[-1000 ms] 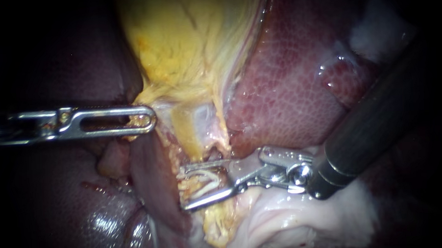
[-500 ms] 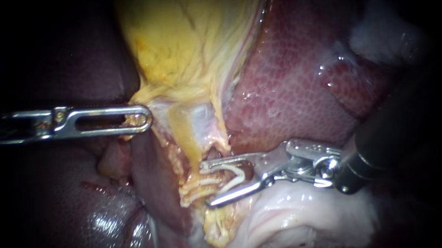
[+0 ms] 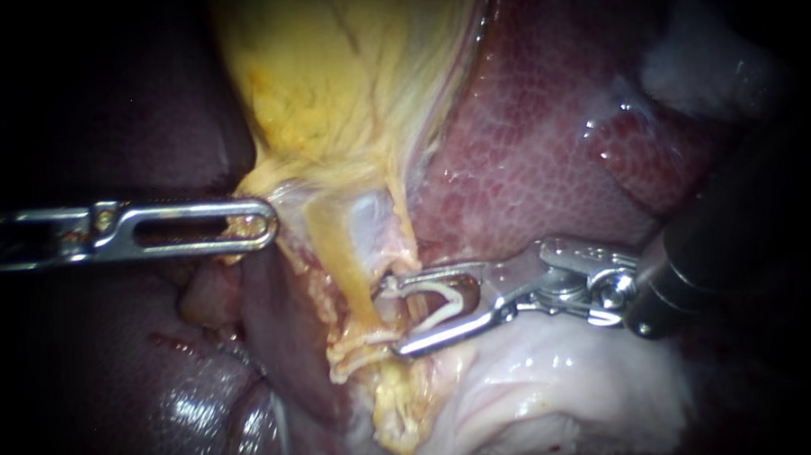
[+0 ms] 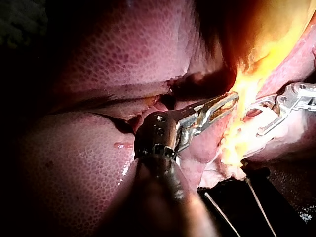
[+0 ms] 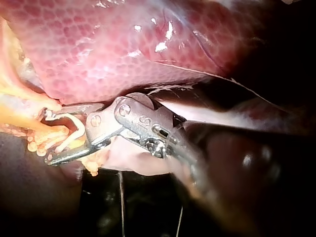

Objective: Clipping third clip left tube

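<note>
The left instrument (image 3: 257, 225) has its pincer clamped on the lower edge of the gallbladder (image 3: 347, 86), while the right instrument (image 3: 392, 316) holds an open white clip (image 3: 439, 300) in its wide pincer, just beside the tube (image 3: 349, 274).

The liver (image 3: 547, 160) fills the backdrop, mottled red-brown and wet; bright light falls on the centre of the endoscope view and glints off a lobe (image 3: 191, 410) at lower left; the edges and the upper left corner sink into darkness; pale tissue (image 3: 564, 384) spreads across the lower right; in the wrist views a dark surface (image 5: 148, 207), crossed by thin pale lines (image 5: 121, 197), lies beneath the tissue.
</note>
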Robot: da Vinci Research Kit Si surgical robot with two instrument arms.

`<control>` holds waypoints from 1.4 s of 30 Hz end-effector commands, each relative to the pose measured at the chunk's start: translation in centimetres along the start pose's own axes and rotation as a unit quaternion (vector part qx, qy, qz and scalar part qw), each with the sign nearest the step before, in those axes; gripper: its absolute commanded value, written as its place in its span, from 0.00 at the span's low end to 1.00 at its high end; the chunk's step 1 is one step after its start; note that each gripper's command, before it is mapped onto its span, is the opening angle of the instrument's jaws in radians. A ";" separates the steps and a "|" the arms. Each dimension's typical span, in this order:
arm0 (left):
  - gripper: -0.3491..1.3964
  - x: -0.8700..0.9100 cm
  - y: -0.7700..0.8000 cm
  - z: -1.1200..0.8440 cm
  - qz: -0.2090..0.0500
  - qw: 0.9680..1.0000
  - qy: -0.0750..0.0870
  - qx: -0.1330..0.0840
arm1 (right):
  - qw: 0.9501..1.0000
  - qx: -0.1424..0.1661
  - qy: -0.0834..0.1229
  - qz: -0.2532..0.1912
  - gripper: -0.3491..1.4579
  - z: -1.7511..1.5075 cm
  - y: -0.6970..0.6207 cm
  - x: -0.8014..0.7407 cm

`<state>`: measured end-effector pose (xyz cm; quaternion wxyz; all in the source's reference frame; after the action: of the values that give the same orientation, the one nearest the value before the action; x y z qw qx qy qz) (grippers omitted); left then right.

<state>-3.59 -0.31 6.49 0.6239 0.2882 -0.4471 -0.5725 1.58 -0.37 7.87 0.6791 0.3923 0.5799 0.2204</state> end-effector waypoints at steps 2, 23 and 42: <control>0.00 0.00 0.00 0.00 0.000 1.000 0.000 0.000 | 1.000 -0.002 0.000 -0.002 0.52 0.10 0.02 -0.03; 0.00 -0.03 0.13 0.00 0.001 1.000 0.000 -0.001 | 0.994 0.082 0.052 0.040 0.52 0.36 -0.34 0.15; 0.00 -0.03 0.09 0.02 0.000 1.000 -0.001 -0.002 | 0.991 0.089 0.081 0.054 0.52 0.43 -0.24 0.50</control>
<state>-3.57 -0.26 6.58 0.6240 0.2861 -0.4472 -0.5734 2.06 -0.21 7.36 0.5759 0.4633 0.6303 0.2376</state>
